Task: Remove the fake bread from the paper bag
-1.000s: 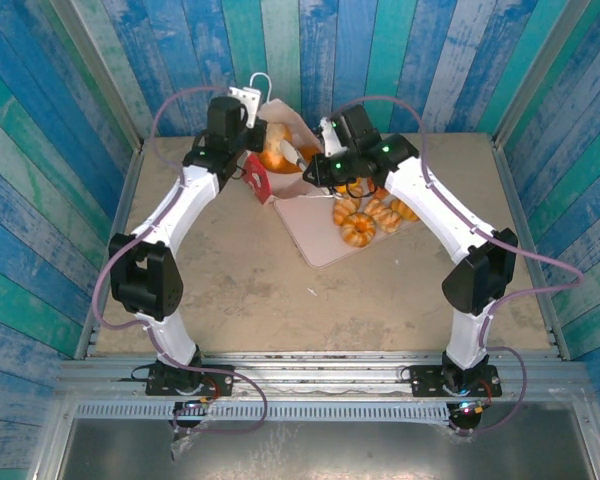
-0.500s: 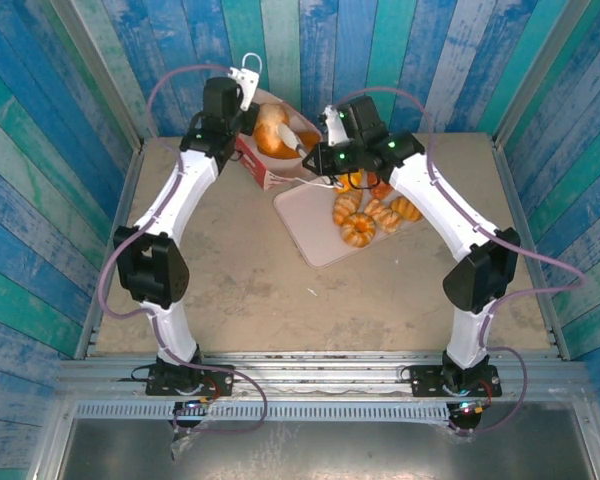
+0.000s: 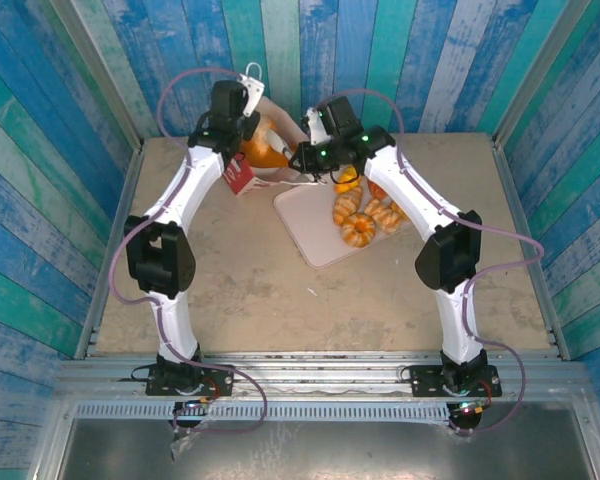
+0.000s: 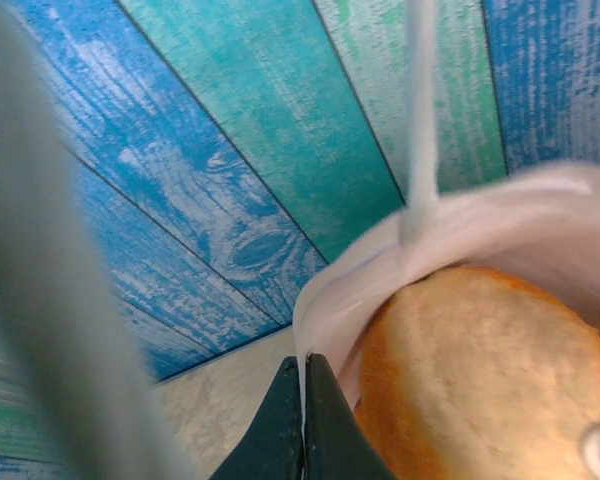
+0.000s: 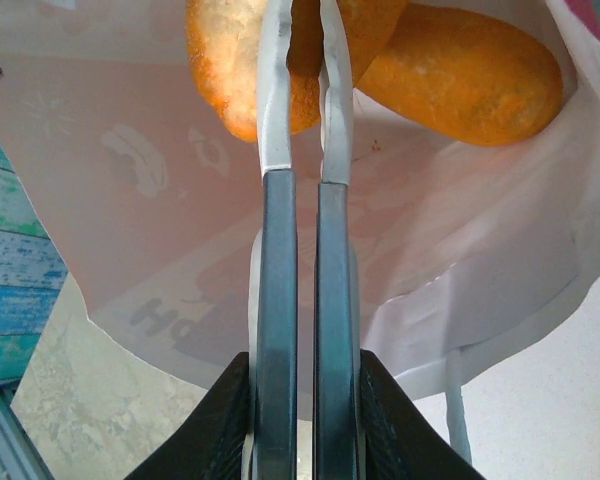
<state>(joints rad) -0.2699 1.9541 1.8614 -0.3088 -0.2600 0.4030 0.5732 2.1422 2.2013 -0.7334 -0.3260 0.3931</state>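
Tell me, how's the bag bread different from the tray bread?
The bag bread looks big and smooth; the tray bread is small and twisty. The bag bread sits inside the paper bag; the tray bread lies out on the flat tray. Both are golden-orange.

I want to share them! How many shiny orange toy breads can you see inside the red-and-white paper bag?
2. Inside the red-and-white paper bag, one glossy golden-orange bun lies deep down, and one longer orange loaf lies beside it. More may be hidden underneath.
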